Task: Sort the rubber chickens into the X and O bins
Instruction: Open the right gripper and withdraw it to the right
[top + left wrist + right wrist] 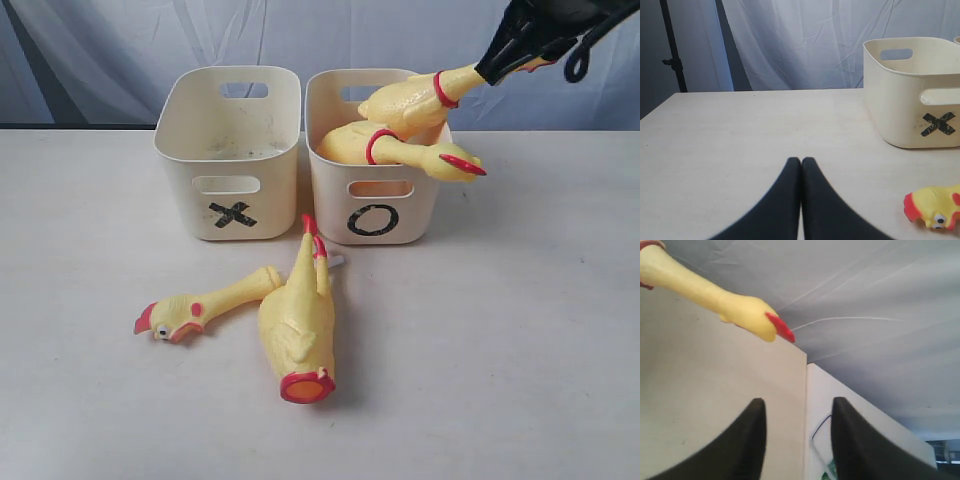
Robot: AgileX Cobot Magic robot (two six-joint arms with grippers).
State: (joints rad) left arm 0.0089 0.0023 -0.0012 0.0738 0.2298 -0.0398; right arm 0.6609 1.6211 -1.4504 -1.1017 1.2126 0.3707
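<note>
The X bin (230,150) and the O bin (375,170) stand side by side. Two rubber chickens lie in the O bin. The upper one (405,105) has its neck sticking up to the right, and the lower one's head (450,160) hangs over the rim. On the table lie a head-and-neck piece (200,305) and a headless body (298,320). My right gripper (488,68) is at the upper chicken's neck end; its wrist view shows it open (797,407) and empty, below a chicken head (747,315). My left gripper (801,161) is shut and empty, well above the table, short of the X bin (910,100) and the loose head (935,207).
A pale table (520,350) carries everything. A grey-blue curtain (120,50) hangs behind the bins. A dark stand (672,50) shows at the curtain's edge in the left wrist view. The X bin's inside looks bare apart from dark smudges.
</note>
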